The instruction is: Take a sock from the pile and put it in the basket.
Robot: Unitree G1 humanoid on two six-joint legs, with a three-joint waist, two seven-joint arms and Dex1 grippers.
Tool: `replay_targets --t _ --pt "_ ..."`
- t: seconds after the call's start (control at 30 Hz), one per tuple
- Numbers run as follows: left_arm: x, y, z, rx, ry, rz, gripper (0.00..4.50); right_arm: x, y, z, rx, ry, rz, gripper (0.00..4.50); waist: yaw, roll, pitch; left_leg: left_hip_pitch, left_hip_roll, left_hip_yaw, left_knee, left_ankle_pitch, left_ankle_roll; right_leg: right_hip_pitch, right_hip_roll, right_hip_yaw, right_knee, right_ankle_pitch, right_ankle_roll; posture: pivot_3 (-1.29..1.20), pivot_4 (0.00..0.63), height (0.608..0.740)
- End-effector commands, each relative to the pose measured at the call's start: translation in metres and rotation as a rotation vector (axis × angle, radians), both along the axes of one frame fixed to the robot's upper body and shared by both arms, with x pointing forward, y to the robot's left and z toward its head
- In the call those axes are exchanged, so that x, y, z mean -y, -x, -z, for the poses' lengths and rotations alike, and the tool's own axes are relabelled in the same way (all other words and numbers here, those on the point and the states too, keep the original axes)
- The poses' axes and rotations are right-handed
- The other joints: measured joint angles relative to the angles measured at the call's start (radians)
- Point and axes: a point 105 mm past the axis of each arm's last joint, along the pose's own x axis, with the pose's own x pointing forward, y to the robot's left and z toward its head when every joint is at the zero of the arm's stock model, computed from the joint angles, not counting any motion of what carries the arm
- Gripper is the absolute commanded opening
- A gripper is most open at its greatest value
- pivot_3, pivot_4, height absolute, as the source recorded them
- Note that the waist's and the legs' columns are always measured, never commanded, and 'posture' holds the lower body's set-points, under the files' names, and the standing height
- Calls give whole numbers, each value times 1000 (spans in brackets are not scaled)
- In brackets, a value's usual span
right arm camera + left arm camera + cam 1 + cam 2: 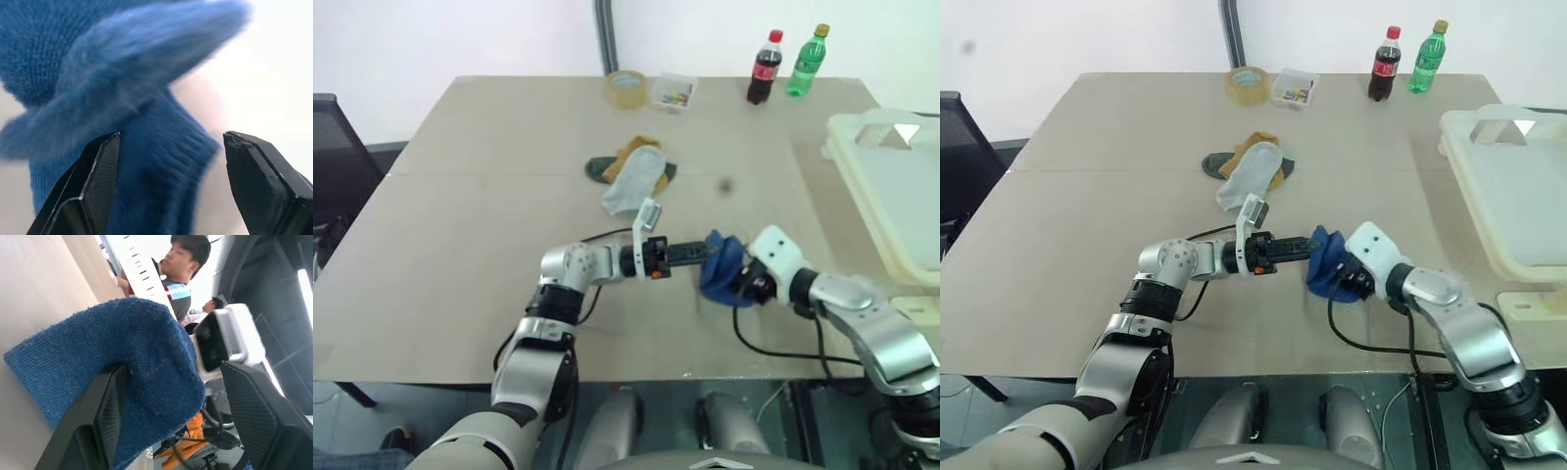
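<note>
- My left gripper (700,253) and right gripper (736,284) meet at a soft blue knitted sock (722,264), bunched up above the front part of the pale brown desk (460,245); the fabric covers only the right fingertips in the head views.
- My left forearm lies level, pointing to my right; my right forearm comes in from the right, angled down towards the sock.
- In the left wrist view my black fingers (98,426) stand apart, the sock (122,377) draped over one of them; whether they pinch it I cannot tell.
- In the right wrist view my fingers (93,181) are spread wide with the sock (146,161) between them, its upper folds blurred.
- The pile of grey, mustard yellow and dark green socks (633,174) lies further out, mid-desk, well apart from both grippers.
- The large pale cream plastic basket (891,186) stands at the desk's right edge, cut off by the frame.
- At the far edge: a tape roll (626,88), a small clear box (673,92), a cola bottle (765,68) and a green bottle (807,62).
</note>
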Motion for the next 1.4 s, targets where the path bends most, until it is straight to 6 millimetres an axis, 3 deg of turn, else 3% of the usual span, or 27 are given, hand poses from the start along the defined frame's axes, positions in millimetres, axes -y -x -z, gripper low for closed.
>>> replay_targets --t 0.03,0.27,0.3,0.4,0.53,0.8,0.97,1.1,1.33,1.4 --pt "5 -1 -8 27 24 23 3246 8 15 -21 20 9 -28 3447 1 0 0 0 0 0 0 0 0 0 0 0 0 0 0 0 150 740" --pt "13 3 -5 5 38 58 3246 35 32 -33 -17 29 5 3447 0 0 1 0 0 0 0 -1 3 0 0 0 0 0 0 0 150 740" --pt "14 3 -3 1 36 63 3299 36 34 -37 -15 21 0 3692 0 0 1 0 0 0 0 -2 3 0 0 0 0 0 0 0 150 740" --pt "17 5 3 -16 30 78 3325 28 41 -51 -11 -29 -40 4449 0 0 1 0 0 0 0 -2 3 0 0 0 0 0 0 0 150 740" --pt "20 6 8 -26 20 91 3325 17 36 -56 5 -81 -31 4449 -1 -1 1 0 1 0 0 -2 3 0 0 0 0 0 0 0 150 740" --pt "22 5 9 -25 17 100 3325 12 12 -40 -10 -156 96 4449 1 -1 1 0 0 0 0 -1 2 0 0 0 0 0 0 0 150 740" --pt "20 5 9 -23 20 96 3325 24 9 -13 -69 -114 166 4449 3 0 1 0 0 0 0 -1 2 0 0 0 0 0 0 0 150 740" --pt "17 4 11 -18 12 87 3325 20 15 11 -164 -138 165 4449 0 0 1 0 0 0 0 -1 2 0 0 0 0 0 0 0 150 740" --pt "14 5 15 -16 -1 79 3325 -4 19 28 -363 -412 208 4449 -5 0 0 1 1 0 0 -1 3 0 1 0 1 0 0 0 150 740" --pt "14 5 15 -15 -3 80 3325 -9 19 28 -413 -485 212 3629 -7 0 0 2 1 0 0 -1 3 0 1 1 2 0 0 0 150 740"
